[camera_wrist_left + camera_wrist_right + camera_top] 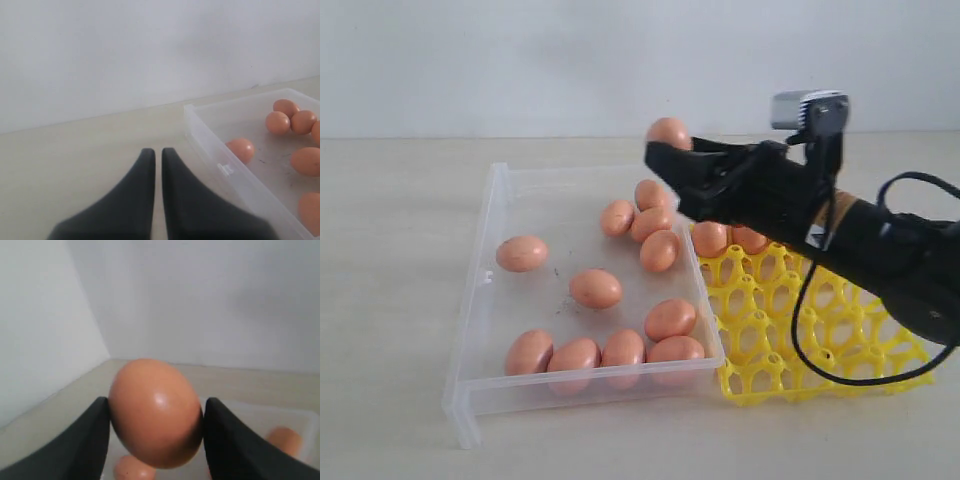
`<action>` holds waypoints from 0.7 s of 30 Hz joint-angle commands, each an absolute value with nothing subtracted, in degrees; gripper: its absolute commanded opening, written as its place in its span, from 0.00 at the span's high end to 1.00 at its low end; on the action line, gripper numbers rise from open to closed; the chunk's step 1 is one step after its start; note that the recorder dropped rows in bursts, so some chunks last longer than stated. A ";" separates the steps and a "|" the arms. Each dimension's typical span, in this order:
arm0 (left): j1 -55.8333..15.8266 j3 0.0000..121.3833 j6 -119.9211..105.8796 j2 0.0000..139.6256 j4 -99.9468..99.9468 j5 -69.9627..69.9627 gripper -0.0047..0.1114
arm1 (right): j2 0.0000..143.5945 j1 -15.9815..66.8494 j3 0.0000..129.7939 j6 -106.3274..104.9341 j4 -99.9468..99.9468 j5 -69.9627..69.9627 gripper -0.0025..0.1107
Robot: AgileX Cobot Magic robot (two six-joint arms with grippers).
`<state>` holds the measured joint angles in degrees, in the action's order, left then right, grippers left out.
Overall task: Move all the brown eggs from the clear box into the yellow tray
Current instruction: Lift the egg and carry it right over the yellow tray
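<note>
My right gripper (661,150) is shut on one brown egg (669,130), held up in the air over the far right corner of the clear box (496,230). The right wrist view has that egg (156,412) pinched between both black fingers (87,440). Several more brown eggs (595,288) lie loose on the box floor. The yellow tray (825,325) sits against the box's right side, partly hidden by the right arm, with two eggs (710,238) in its far cups. My left gripper (156,152) is shut on nothing, over bare table beside the box wall (210,145).
The right arm's black cable (805,330) loops down over the tray. A pale wall rises behind the table. Bare tabletop (390,300) lies to the left of the box and in front of it.
</note>
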<state>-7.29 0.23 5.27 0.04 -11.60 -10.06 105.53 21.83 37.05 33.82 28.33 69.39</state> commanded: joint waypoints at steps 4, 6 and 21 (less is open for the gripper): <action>-7.62 0.00 5.56 0.00 -11.46 -9.88 0.93 | 104.53 11.66 32.53 44.20 40.60 69.96 0.98; -7.62 0.00 5.56 0.00 -11.46 -9.88 0.93 | 104.53 9.89 32.53 45.71 45.35 69.96 0.98; -7.62 0.00 5.56 0.00 -11.46 -9.88 0.93 | 105.07 5.70 32.64 50.36 58.57 60.08 0.98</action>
<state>-7.29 0.23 5.27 0.04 -11.60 -10.06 104.94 6.13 32.66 51.48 58.36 62.21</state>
